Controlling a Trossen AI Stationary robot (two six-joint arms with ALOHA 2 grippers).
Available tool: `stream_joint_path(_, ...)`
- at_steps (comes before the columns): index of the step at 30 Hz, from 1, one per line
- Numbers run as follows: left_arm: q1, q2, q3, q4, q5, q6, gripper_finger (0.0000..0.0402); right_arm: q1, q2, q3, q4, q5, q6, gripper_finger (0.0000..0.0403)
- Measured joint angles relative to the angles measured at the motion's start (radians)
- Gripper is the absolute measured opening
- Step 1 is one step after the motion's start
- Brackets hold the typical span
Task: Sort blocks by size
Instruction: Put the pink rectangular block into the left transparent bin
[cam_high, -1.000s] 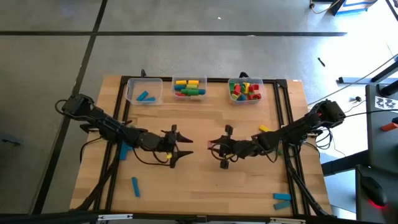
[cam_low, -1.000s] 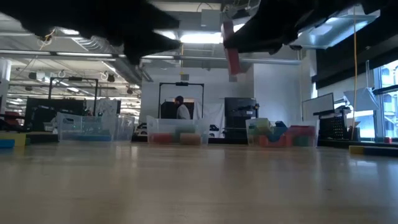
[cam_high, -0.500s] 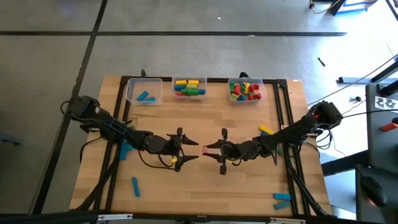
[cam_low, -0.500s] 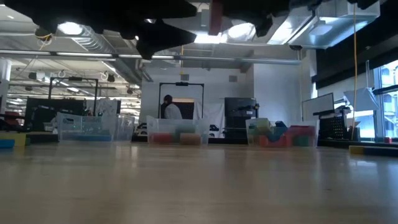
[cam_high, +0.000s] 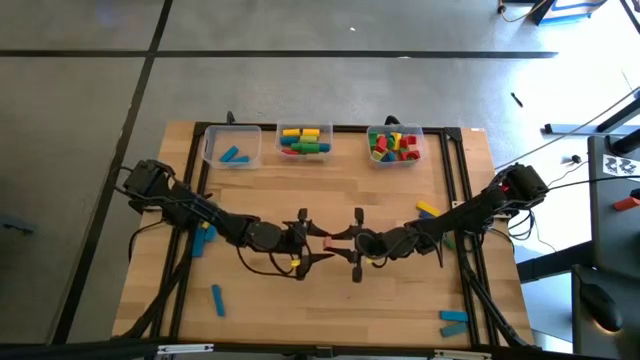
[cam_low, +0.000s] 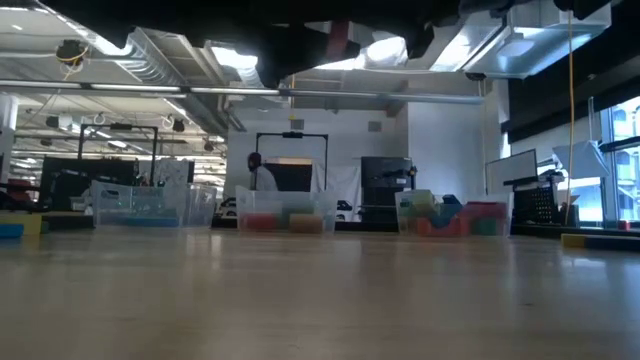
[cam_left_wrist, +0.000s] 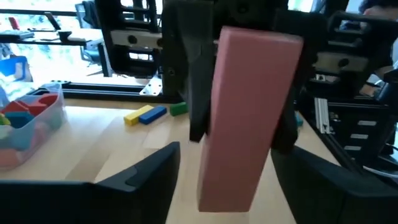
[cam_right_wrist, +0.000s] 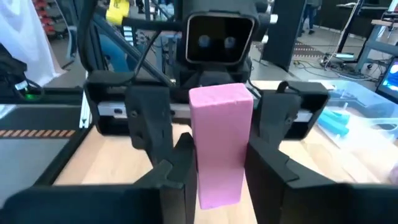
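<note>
Left hand (cam_high: 312, 242) reached right hand's (cam_high: 344, 240) pink block (cam_right_wrist: 221, 143) (long bar).

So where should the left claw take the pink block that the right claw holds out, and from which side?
Take the pink block by its free end, which sticks out past the right claw. Bring the open left claw straight in from its own side, fingers on the two flat long faces; they probably hold best.

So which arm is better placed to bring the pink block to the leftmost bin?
Probably the left: its open gripper frames the pink block, held by the right gripper, and that bin lies on its side.
</note>
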Motion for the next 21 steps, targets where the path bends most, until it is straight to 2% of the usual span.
stream_joint_path(3,0.004,0.0,0.0,-0.001,0.0,0.0,0.0203,0.0,0.0,0.0,0.015,-0.006,0.0,0.0102)
stream_joint_path(8,0.005,0.0,0.0,-0.023,-0.002,0.025,0.011,-0.001,0.0,0.0,0.014,-0.027,0.023,0.0102)
stream_joint_path(11,0.003,0.0,0.0,-0.02,-0.005,0.036,0.0104,0.0,0.0,0.0,0.016,-0.025,0.042,0.011)
stream_joint_path(13,0.003,0.0,0.0,-0.02,-0.001,0.032,0.0104,0.0,0.0,0.0,0.013,-0.03,0.057,0.0129)
stream_joint_path(17,0.002,-0.04,0.0,-0.1,-0.004,0.02,0.0104,0.007,-0.011,0.0,-0.012,-0.045,0.055,0.0196)
stream_joint_path(21,0.003,-0.145,0.0,-0.311,-0.106,-0.028,0.0104,0.025,-0.071,0.0,-0.085,-0.045,0.053,0.0258)
